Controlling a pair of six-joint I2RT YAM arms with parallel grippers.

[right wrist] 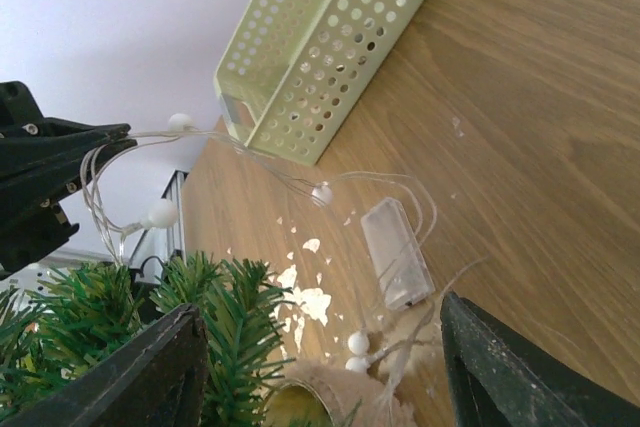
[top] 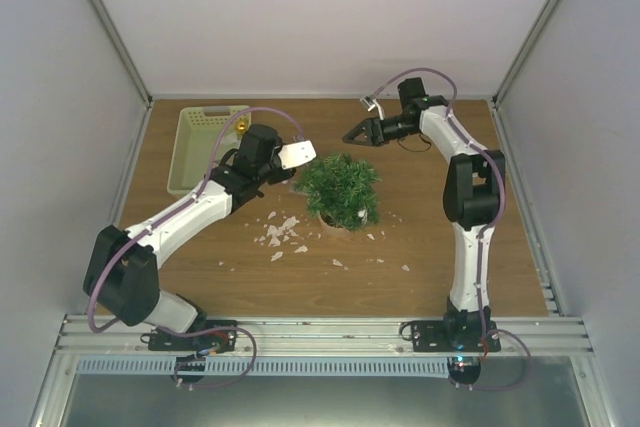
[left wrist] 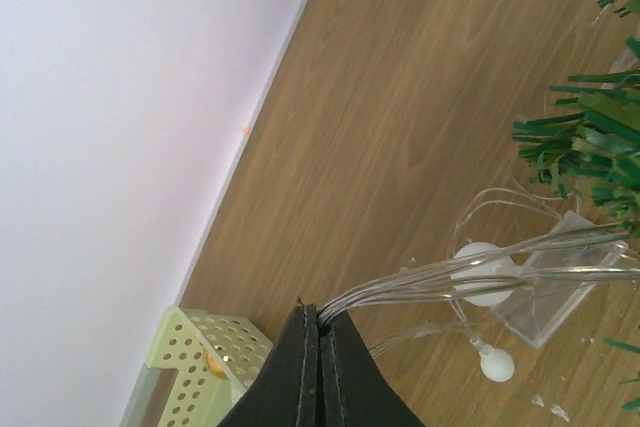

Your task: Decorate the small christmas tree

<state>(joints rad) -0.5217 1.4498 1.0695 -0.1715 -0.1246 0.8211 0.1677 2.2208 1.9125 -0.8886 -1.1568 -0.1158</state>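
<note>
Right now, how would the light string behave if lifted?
Probably floppy: the light string loops loosely from the shut left hand. Its clear battery box likely dangles. Wires may snag the small christmas tree.

From my seat the small christmas tree (left wrist: 590,147) runs off the right edge of the left wrist view; the basket (left wrist: 190,347) is cropped at the bottom there, with a yellow object (left wrist: 212,363) inside (too small for me to name); the light string (left wrist: 430,287) is too thin to trace overhead; the right wrist view cuts off the pot (right wrist: 300,402).
</note>
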